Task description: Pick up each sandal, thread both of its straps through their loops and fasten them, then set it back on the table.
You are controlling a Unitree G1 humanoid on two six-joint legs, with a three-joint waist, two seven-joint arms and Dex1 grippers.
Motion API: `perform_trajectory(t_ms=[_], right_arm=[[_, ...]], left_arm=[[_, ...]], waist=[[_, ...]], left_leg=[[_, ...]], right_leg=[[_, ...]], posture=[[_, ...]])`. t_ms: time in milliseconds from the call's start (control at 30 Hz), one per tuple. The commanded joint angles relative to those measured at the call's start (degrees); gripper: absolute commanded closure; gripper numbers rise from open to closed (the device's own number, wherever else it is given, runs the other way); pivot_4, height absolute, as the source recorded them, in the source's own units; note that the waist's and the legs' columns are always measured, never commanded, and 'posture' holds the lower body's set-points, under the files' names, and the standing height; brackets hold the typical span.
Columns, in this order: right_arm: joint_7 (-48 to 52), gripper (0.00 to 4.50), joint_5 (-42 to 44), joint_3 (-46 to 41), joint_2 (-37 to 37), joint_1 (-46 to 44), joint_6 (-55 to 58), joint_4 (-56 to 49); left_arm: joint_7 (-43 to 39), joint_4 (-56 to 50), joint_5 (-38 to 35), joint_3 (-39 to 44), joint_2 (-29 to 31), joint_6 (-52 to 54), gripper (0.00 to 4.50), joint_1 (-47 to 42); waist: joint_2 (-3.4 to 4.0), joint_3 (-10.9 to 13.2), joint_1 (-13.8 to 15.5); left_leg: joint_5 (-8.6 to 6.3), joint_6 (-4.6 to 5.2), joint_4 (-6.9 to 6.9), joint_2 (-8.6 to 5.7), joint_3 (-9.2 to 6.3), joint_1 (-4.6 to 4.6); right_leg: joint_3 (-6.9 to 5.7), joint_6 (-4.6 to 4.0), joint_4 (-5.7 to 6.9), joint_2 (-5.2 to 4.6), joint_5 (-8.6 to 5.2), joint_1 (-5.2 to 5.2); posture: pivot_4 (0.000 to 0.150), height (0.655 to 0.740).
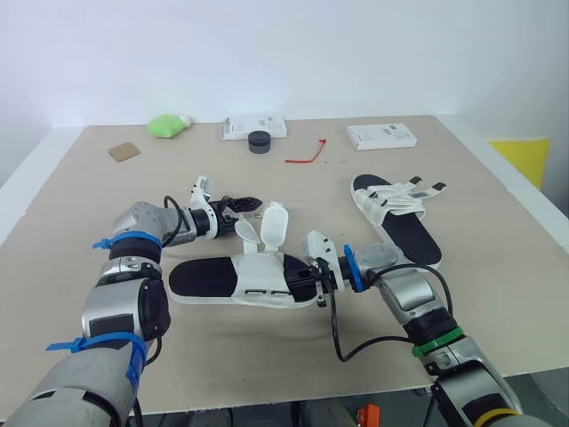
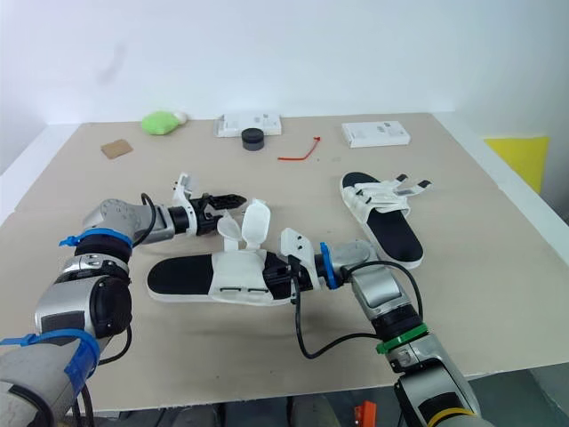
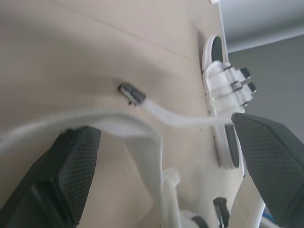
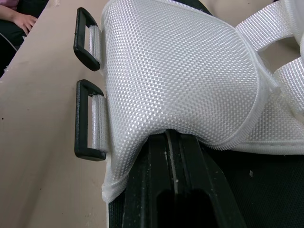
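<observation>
The near sandal (image 1: 240,280), black sole with a white webbing upper, lies flat at the table's middle. Its two straps (image 1: 271,222) stand up loose, and its two black loops (image 4: 86,118) lie bare on the side nearest me. My left gripper (image 1: 240,207) is open beside the straps; one strap with a black end (image 3: 142,102) runs between its fingers (image 3: 71,166). My right gripper (image 1: 316,286) is at the sandal's right end, shut, with its fingers (image 4: 190,190) pushed under the white upper (image 4: 180,71). The second sandal (image 1: 396,218) lies further right, its straps (image 1: 418,189) loose.
Along the far edge lie a green lump (image 1: 167,125), a brown card (image 1: 124,151), two white boxes (image 1: 255,126) (image 1: 382,135), a black puck (image 1: 259,141) and a red tie (image 1: 307,153). A yellow object (image 1: 520,156) sits off the table's right. A person's hand (image 4: 19,19) shows beyond the edge.
</observation>
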Motion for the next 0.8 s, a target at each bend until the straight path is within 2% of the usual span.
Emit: perform_trajectory(t_ms=[33,200,300,400,500,567,800], right_arm=[[-0.83,4.5,-3.67,5.53,-0.03,3.59,3.36,4.15],[-0.9,4.5,-3.56,5.41,0.24,3.16,3.57,4.48],[-0.89,4.5,-3.52,5.38,0.27,3.12,3.66,4.48],[-0.88,4.5,-3.55,5.43,0.2,3.2,3.75,4.36],[-0.74,4.5,-3.52,5.5,0.09,3.37,3.83,4.24],[-0.66,4.5,-3.54,5.55,0.05,3.38,3.84,4.27],[-0.61,4.5,-3.59,5.74,0.2,3.31,3.85,4.33]], left_arm=[[-1.22,0.02,0.42,-0.14,0.84,0.22,0.02,-1.32],[-1.97,-0.79,1.58,-1.8,0.24,1.41,0.02,-0.52],[-1.53,-0.49,1.98,-1.46,0.24,0.3,0.78,-0.46],[-0.9,0.04,1.82,-0.15,0.49,-1.3,2.09,-0.88],[0.69,1.28,1.31,1.98,0.85,-3.89,3.7,-1.91],[1.6,1.93,1.45,2.84,1.22,-5.61,4.38,-2.6],[1.4,2.56,0.76,4.41,1.62,-7.85,4.38,-3.68]], waist=[[0.0,0.0,0.0],[0.0,0.0,0.0],[-0.01,0.01,0.0],[-0.02,0.02,-0.01],[-0.03,0.02,-0.01],[-0.04,0.03,-0.01],[-0.09,0.06,-0.01]], left_leg=[[0.0,-0.01,0.0,0.0,0.0,0.0],[0.0,-0.02,0.0,0.0,0.0,0.0],[0.0,-0.03,0.0,0.0,0.0,0.01],[0.0,-0.03,-0.01,0.0,0.0,0.01],[0.0,-0.03,-0.01,0.0,0.0,0.01],[0.0,-0.03,-0.01,0.0,0.0,0.01],[0.0,-0.04,-0.02,0.0,0.0,0.01]], right_leg=[[0.0,0.0,0.0,0.0,0.0,0.0],[0.0,0.0,0.0,0.0,0.0,0.0],[0.0,0.0,0.0,0.0,0.0,0.0],[0.0,0.0,0.0,0.0,0.0,-0.01],[0.0,0.0,0.0,0.0,0.0,-0.02],[0.0,0.0,0.0,0.0,0.0,-0.02],[0.0,0.0,0.0,0.0,0.0,-0.02]], posture=[[0.15,0.74],[0.15,0.74],[0.15,0.74],[0.15,0.74],[0.15,0.74],[0.15,0.74],[0.15,0.74]])
